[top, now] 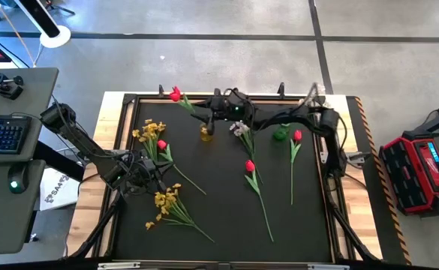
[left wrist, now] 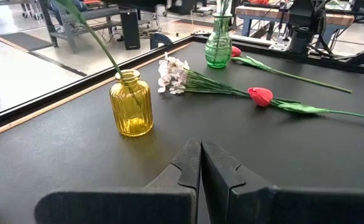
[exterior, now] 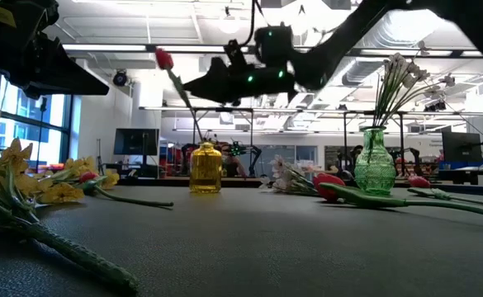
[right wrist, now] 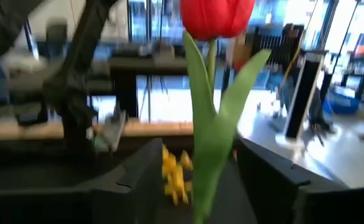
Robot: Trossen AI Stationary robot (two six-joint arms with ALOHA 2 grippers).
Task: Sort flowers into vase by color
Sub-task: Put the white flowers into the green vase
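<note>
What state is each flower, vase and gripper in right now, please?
Yellow vase: upright, a red tulip stem standing in it.
Green vase: upright, holding white flowers.
Right gripper: above the yellow vase, around that tulip's stem.
Left gripper: shut, empty.
Yellow sprays: lying on the table.
White spray: lying flat.
Other red tulips: lying flat.
</note>
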